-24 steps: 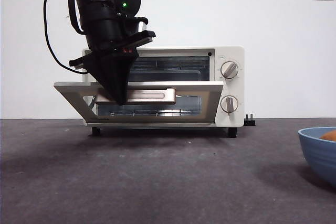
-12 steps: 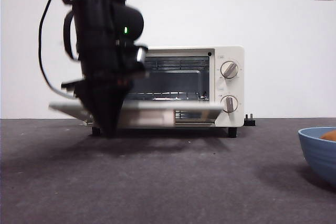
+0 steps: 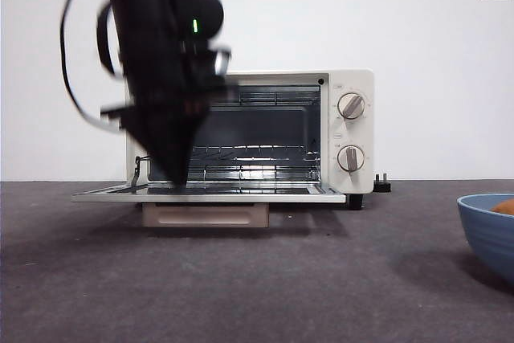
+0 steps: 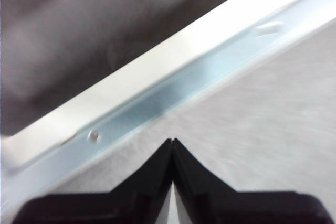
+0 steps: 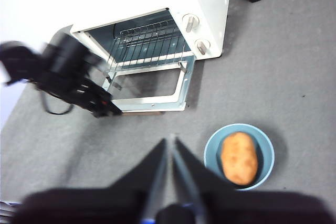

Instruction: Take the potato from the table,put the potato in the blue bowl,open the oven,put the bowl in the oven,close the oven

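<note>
Front view: the oven point(image 3: 249, 134) stands at the back of the table point(image 3: 257, 279) with its door point(image 3: 209, 195) dropped flat, the beige handle point(image 3: 206, 214) hanging below the front edge and the wire rack point(image 3: 249, 154) exposed inside. The left gripper point(image 3: 178, 178) hangs dark and motion-blurred over the left part of the door, its tip at the door's surface. The blue bowl point(image 3: 487, 232) sits at the frame's right edge, well apart from the oven, with a sliver of the potato point(image 3: 504, 207) showing above its rim.

Left wrist view: the two jaws meet at a point with no gap and nothing between them, just over the door's pale frame and glass; the picture is blurred, so contact with the door cannot be confirmed.

Right wrist view: the right gripper point(image 5: 172, 148) looks down from high above, its jaws drawn narrow and empty. The potato lies inside the bowl, its long axis running roughly toward the gripper and away from it. The bowl lies just to one side of the jaw tips and near them, while the oven's open mouth lies beyond, past the lowered door.

Judgement: the door step appears complete; the bowl is nearer the right arm, which would carry it past the door's edge into the cavity
</note>
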`<state>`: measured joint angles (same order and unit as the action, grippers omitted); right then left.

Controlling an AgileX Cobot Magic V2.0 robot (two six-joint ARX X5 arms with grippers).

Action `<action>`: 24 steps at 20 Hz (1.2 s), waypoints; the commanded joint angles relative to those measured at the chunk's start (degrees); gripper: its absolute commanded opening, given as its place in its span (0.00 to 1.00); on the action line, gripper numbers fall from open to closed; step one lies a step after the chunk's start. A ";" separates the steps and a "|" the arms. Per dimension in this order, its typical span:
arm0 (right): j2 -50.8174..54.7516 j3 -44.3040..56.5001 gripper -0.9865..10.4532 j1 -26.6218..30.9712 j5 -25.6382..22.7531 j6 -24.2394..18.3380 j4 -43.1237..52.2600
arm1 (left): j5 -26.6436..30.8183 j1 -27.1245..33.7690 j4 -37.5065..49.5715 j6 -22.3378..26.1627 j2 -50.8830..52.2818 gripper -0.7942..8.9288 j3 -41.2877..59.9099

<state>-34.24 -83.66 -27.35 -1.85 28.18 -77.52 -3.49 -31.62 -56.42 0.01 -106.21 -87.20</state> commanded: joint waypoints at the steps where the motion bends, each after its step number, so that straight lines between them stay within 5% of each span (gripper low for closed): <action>1: -0.37 2.14 0.23 -0.04 0.15 3.30 -1.49 | 0.04 -1.03 -1.07 0.63 7.61 0.08 -0.33; 12: -0.52 30.67 0.23 0.04 -1.22 13.97 -1.40 | 0.11 -2.60 -8.70 0.39 41.48 0.08 -0.33; 18: -5.46 35.91 0.23 0.55 -2.62 19.63 4.07 | 0.09 -2.60 -11.47 0.13 51.76 0.08 -0.33; 24: -19.76 36.04 0.23 12.04 6.08 14.47 11.54 | 0.52 -2.60 -13.79 0.24 56.11 0.08 -0.33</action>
<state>-54.19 -48.29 -15.35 4.34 44.03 -65.69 -3.16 -34.00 -70.28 -0.01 -50.33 -87.33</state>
